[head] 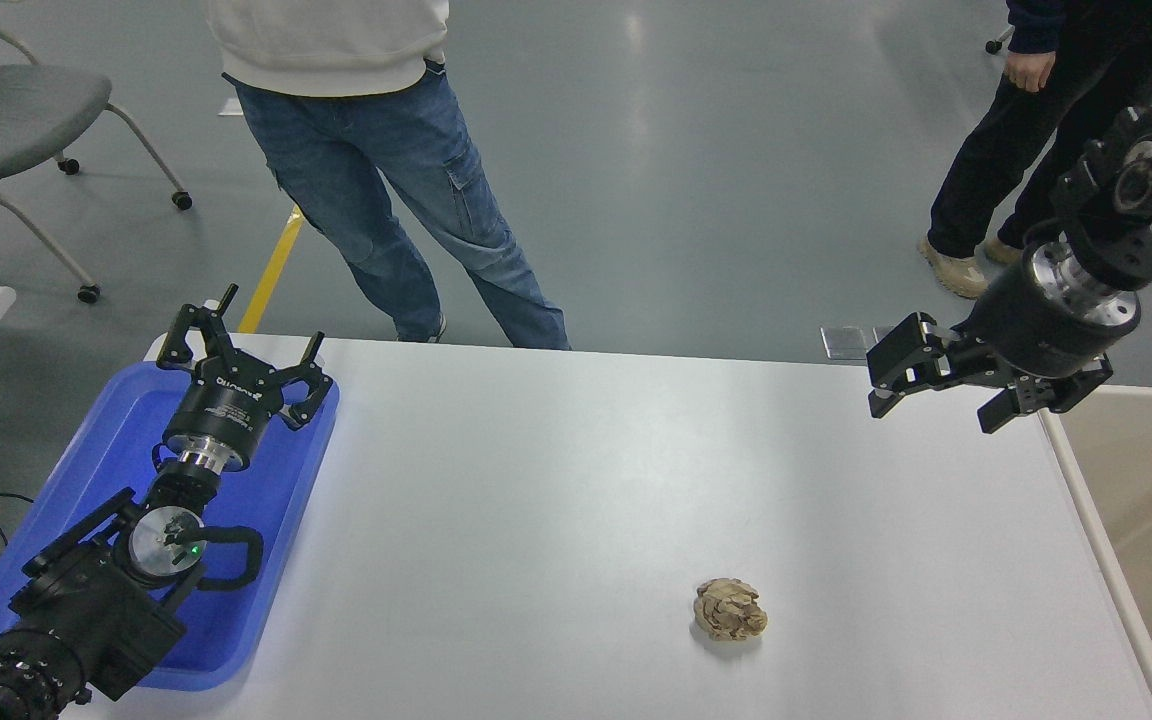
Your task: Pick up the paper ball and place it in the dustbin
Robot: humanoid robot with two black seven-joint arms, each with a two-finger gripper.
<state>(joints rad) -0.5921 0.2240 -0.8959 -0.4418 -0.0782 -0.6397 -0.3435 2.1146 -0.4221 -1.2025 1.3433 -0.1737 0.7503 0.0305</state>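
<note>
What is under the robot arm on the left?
A blue tray lies under the left arm, with the left gripper over its far end. Whether anything sits in the tray beneath the arm cannot be seen.

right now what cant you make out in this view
- Dustbin: head view, cut off by the right edge; depth and contents unseen.
- Right gripper: well above the table, but its exact height cannot be judged.
- Both standing people: cut off by the top edge.
- Paper ball: underside hidden.
</note>
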